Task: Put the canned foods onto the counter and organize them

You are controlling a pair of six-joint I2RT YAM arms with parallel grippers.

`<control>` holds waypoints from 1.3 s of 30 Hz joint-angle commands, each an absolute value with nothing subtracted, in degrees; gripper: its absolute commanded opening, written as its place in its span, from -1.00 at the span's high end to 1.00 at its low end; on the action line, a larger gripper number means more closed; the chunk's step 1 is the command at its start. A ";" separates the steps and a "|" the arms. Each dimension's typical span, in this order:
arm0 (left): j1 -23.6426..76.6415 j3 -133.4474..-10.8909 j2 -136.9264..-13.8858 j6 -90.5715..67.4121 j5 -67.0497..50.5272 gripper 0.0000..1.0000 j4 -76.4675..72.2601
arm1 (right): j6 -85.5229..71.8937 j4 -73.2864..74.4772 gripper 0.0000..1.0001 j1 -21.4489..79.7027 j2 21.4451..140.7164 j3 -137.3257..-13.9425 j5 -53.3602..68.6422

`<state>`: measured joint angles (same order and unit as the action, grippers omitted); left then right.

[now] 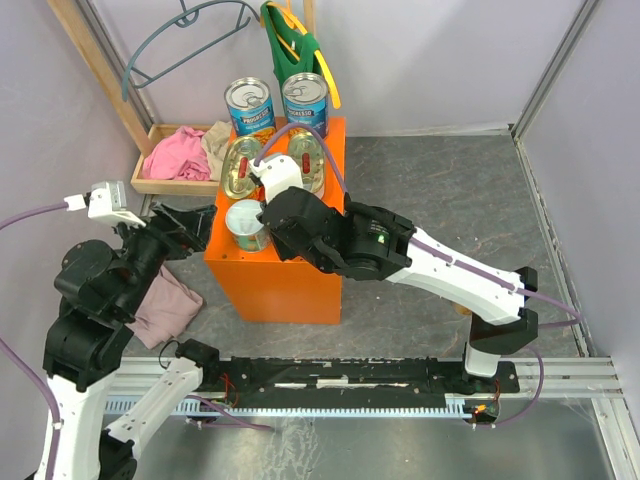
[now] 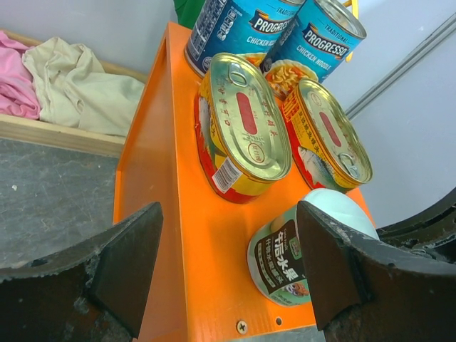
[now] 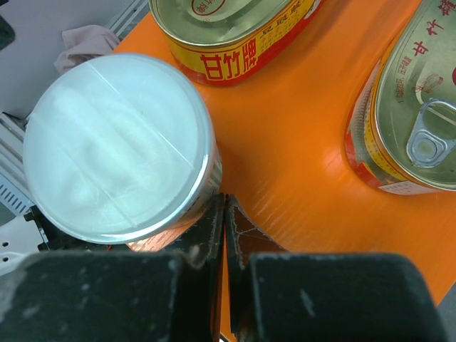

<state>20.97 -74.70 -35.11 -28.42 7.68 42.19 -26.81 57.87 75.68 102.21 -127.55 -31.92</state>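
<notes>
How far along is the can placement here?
Done: two tall blue cans, two oval tins and one white-lidded can sit on the counter. In hand: nothing; the right gripper is shut beside that can, the left gripper open. Left: no further can in view.
</notes>
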 commanded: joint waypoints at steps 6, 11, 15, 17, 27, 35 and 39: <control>20.83 -78.83 -34.49 -27.26 9.29 -0.64 46.19 | -29.49 59.57 0.88 76.09 97.14 -126.86 -31.25; 20.83 -77.78 -33.92 -28.13 8.95 -0.62 46.58 | -30.49 60.43 0.88 77.47 96.29 -126.75 -30.98; 20.79 -76.30 -33.13 -28.89 8.68 -0.61 46.33 | -30.71 59.53 0.88 77.80 95.81 -125.85 -30.11; 20.76 -76.03 -32.96 -28.92 8.78 -0.61 46.31 | -31.01 58.89 0.88 77.97 96.00 -125.45 -29.33; 20.80 -75.33 -32.88 -28.66 8.56 -0.60 46.32 | -29.43 57.31 0.88 78.19 99.69 -129.03 -28.66; 20.80 -75.42 -32.70 -27.78 8.95 -0.60 46.76 | -28.87 57.60 0.88 77.60 103.22 -132.82 -28.35; 20.83 -75.23 -32.33 -27.53 9.04 -0.60 47.02 | -28.84 57.77 0.88 77.23 104.26 -133.93 -27.92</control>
